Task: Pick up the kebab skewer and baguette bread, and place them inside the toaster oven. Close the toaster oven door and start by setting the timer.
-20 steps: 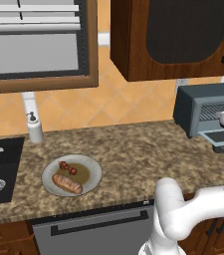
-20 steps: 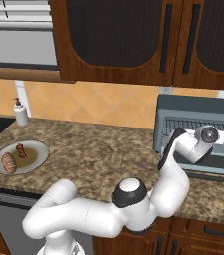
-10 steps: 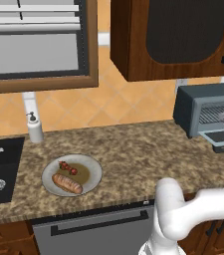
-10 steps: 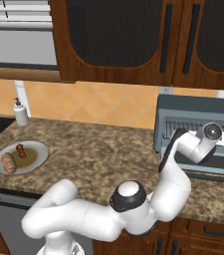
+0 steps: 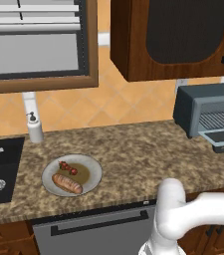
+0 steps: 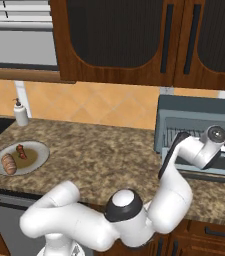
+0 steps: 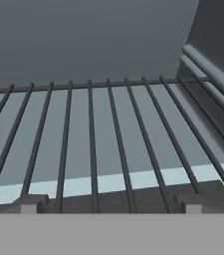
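Gaping wide, empty pincer (image 7: 107, 205) seemingly just above toaster oven (image 6: 194, 112) wire rack (image 7: 98, 144).

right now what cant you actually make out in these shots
- Toaster oven knobs: left base view, cut off by the right edge.
- Toaster oven door: right base view, partly covered by the arm.
- Gripper jaws: base views, hidden behind the wrist; hand view shows tips wide apart over the wire rack.
- Kebab skewer chunks: too small to count.
- Baguette bread: underside hidden against the plate.
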Motion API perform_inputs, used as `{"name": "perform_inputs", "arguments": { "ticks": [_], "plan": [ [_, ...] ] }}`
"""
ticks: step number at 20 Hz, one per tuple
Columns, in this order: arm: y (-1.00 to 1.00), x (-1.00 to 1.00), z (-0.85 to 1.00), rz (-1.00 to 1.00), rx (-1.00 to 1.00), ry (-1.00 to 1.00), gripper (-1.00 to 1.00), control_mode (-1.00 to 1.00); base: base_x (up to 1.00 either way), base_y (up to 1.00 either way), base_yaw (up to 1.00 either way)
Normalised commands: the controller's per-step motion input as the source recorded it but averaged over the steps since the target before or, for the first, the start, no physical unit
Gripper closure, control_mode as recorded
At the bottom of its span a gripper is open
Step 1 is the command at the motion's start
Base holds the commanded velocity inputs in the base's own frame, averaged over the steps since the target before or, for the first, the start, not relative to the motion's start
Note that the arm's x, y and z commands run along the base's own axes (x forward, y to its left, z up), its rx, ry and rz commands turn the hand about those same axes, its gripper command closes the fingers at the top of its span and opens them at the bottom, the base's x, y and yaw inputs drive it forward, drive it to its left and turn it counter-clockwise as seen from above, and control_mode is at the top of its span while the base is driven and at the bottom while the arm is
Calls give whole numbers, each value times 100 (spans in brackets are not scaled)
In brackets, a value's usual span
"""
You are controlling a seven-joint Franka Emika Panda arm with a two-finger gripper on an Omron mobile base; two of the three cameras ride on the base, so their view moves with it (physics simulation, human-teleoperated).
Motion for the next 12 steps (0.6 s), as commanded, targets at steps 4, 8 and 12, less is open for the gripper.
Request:
{"name": "perform_inputs", "arguments": {
  "ticks": [4,8,12],
  "plan": [
    [0,-52,-49,0,-1,10,-100,-100,0,0,0],
    [0,-53,-42,0,0,9,-100,-100,0,0,0],
    [0,-52,-36,0,0,7,-100,-100,0,0,0]
  ]
}}
